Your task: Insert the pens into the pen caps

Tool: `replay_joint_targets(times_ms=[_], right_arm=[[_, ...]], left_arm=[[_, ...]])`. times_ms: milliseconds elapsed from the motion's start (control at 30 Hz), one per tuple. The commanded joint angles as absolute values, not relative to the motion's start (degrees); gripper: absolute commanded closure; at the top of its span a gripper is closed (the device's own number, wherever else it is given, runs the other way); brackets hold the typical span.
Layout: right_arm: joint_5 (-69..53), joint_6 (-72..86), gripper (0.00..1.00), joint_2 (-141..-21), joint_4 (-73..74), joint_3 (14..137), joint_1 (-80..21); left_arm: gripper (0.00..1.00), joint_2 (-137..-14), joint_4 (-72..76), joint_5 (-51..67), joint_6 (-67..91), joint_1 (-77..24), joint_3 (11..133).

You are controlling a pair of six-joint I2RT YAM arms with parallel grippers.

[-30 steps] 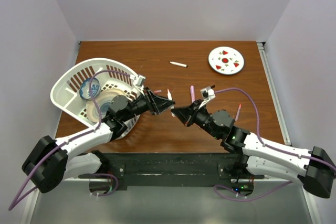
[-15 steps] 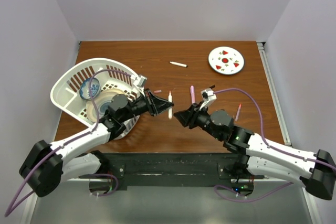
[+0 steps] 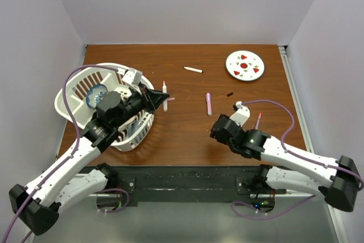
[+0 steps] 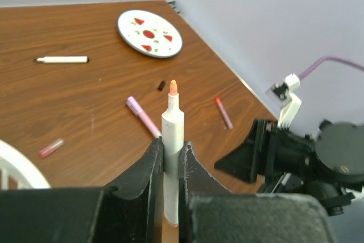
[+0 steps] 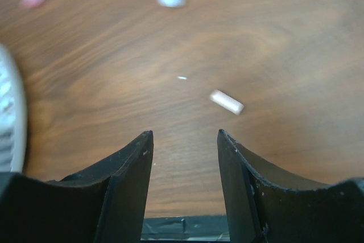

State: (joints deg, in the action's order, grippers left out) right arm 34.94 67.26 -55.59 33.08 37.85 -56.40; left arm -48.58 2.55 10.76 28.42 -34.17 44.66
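Left pincer (image 4: pixel 170 147): pinching the white pen (image 4: pixel 172 120) upright with its orange tip bare, and pulling back from the middle of the worktop (image 3: pixel 187 138) toward the white basket (image 3: pixel 71 92) at the left edge. Right pincer (image 5: pixel 185 140): jaws spreading apart, gripping nothing, and descending toward the near edge, with a small pale cap (image 5: pixel 226 102) lying loose on the wood just ahead of it. The two arms are separating with the tip uncovered, and the right one is probably going for the loose cap to cap this pen.
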Motion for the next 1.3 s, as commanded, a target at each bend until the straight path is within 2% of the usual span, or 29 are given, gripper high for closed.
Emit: replay_joint_targets(times_ms=[0,67,167,467,1033,1267], right_arm=[[36.9,86.7,0.47,-68.3,50.8,49.6,-50.3],[31.7,89.5,0.49,-72.4,55.2,53.1,-45.6],[27.3,93.8,0.54,-76.7,53.3,52.7,-43.2],[20.6,103.0,0.53,-83.0,50.8,52.7,-39.2],[20.2,105.5,0.56,-87.5,51.5,51.8,-39.0],[19.4,103.5,0.53,-89.1,49.7,51.6,-39.0]], left_arm=[[1.00,-46.0,-4.0,7.8,23.1,-34.0,45.9],[1.00,-45.2,-4.4,7.4,22.9,-34.0,45.3],[1.00,-43.7,-4.7,6.9,22.9,-34.0,44.8],[1.00,-42.8,-5.0,7.1,22.8,-34.0,44.7],[1.00,-42.2,-4.7,6.5,22.9,-34.0,44.6],[1.00,-41.9,-4.7,6.0,22.8,-34.0,44.5]])
